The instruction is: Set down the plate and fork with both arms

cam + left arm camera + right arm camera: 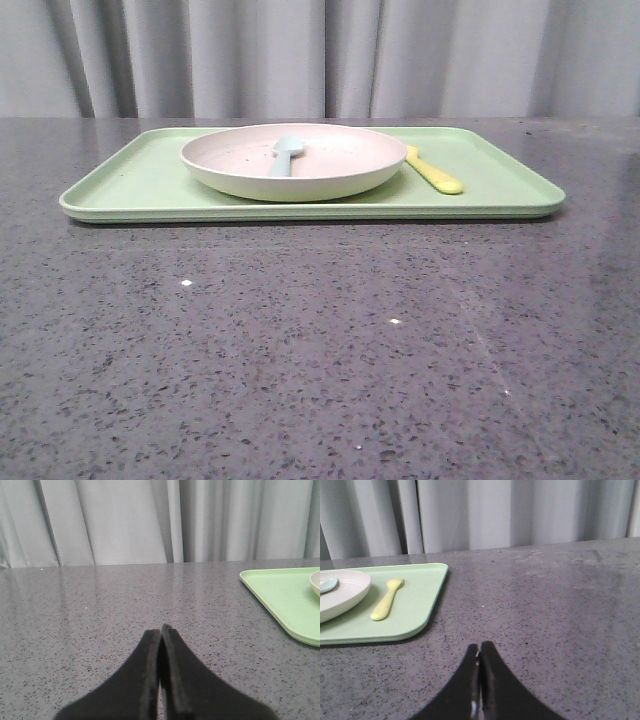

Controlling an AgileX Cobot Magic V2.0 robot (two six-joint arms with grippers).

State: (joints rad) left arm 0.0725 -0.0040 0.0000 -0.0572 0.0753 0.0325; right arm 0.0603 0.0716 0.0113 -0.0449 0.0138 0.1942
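Observation:
The pale pinkish-cream plate [295,160] sits on the light green tray [120,185] at the back of the table, with a pale blue-grey spoon [286,155] lying in it. The yellow fork [432,170] lies on the tray just right of the plate; it also shows in the right wrist view [386,599] beside the plate [342,592]. My left gripper [161,630] is shut and empty over bare table, left of the tray [285,592]. My right gripper [480,647] is shut and empty over bare table, right of the tray [420,610]. Neither gripper shows in the front view.
The dark grey speckled tabletop [320,350] stretches in front of the tray. Grey curtains [320,55] hang behind the table's far edge.

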